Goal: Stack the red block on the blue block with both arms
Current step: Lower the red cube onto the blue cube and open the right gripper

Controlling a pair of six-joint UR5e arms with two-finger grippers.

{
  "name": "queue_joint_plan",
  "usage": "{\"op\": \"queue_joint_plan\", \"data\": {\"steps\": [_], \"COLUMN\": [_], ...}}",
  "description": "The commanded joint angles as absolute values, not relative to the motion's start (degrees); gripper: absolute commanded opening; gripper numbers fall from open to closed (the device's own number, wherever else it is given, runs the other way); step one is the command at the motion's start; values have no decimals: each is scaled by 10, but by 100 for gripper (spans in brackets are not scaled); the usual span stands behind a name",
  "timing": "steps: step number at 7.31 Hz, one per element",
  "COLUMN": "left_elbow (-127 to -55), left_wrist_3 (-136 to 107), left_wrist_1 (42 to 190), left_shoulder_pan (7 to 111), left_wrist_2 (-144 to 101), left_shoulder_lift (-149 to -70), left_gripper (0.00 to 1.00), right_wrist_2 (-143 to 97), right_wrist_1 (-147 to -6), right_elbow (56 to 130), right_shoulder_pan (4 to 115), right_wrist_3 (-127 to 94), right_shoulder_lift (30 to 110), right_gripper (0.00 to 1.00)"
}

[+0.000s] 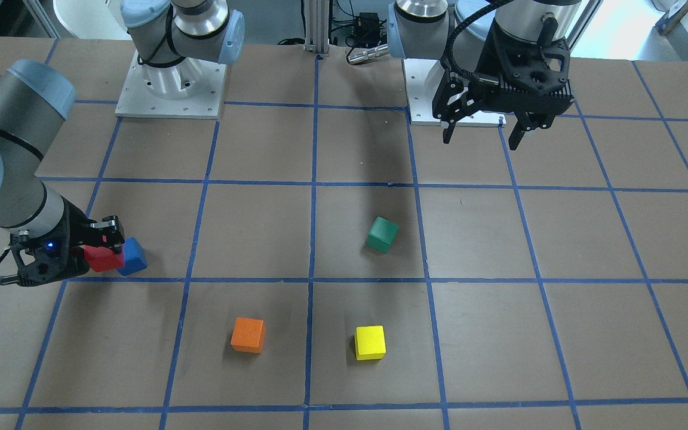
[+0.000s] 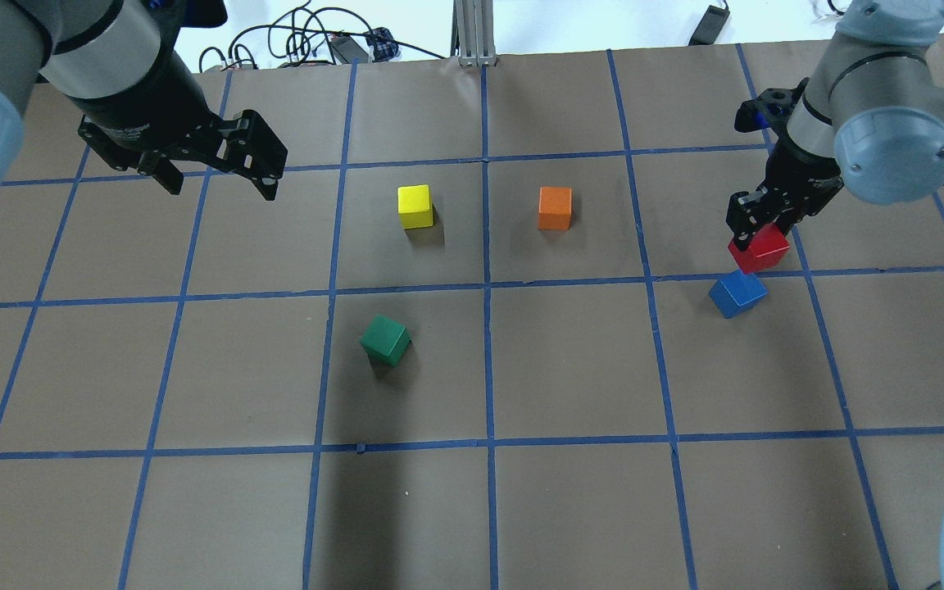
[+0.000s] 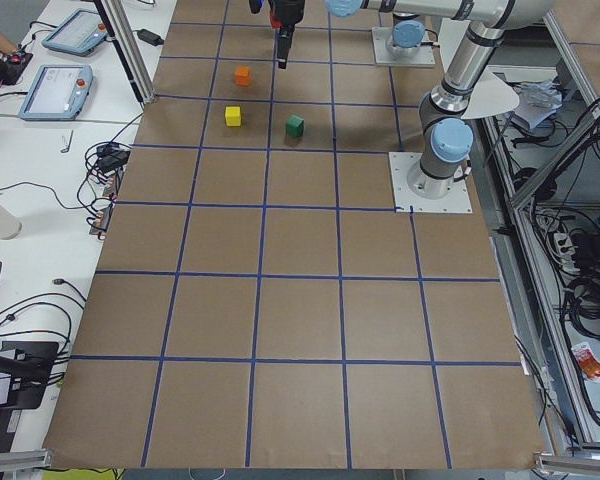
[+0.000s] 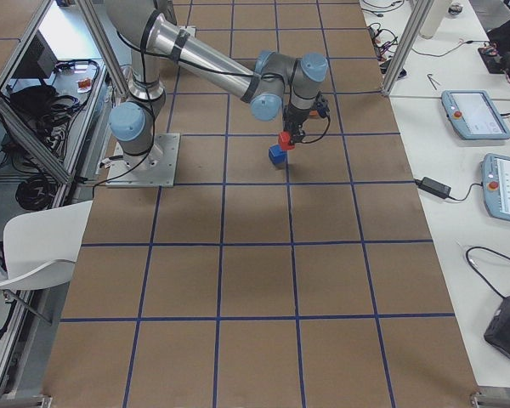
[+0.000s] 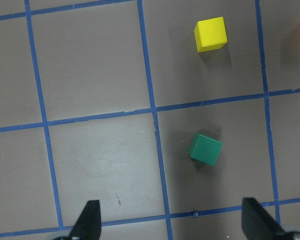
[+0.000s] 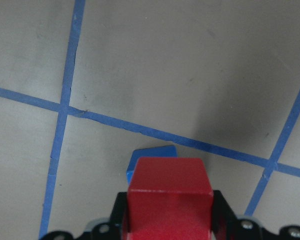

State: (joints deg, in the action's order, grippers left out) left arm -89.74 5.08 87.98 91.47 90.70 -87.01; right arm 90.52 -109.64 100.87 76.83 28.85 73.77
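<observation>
Closest to your right wrist camera, the red block (image 6: 170, 192) is hanging pinched in the right tool (image 2: 757, 220), just above the blue block (image 2: 737, 293) resting on the counter (image 2: 570, 369), though how squarely they are lining up is hard to judge. You are handling what looks like a light, rigid, matte cube, so gripping opposite flat sides should be holding it; the left tool (image 2: 220, 184) is hovering spread and empty, well apart.

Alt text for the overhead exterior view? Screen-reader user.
The right tool grips the red block close over the blue block, not yet squarely on it, at the view's right. The left tool hangs open at upper left; the yellow block, orange block and green block sit apart mid-view.
</observation>
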Motion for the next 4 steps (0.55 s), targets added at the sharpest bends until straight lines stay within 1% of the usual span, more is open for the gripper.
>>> {"op": "queue_joint_plan", "data": {"steps": [1, 4], "left_elbow": [-897, -896], "left_wrist_3": [50, 52], "left_wrist_1": [880, 880], "left_shoulder_pan": [915, 914], "left_wrist_2": [907, 907], "left_shoulder_lift": [-870, -870], "left_gripper": [100, 100], "right_wrist_2": [903, 903], "right_wrist_1": [-1115, -1118], "right_elbow": [1028, 1037], "right_shoulder_pan": [766, 767], "right_wrist_3": [291, 291], "right_shoulder_lift": [738, 737], "right_gripper": [0, 0]}}
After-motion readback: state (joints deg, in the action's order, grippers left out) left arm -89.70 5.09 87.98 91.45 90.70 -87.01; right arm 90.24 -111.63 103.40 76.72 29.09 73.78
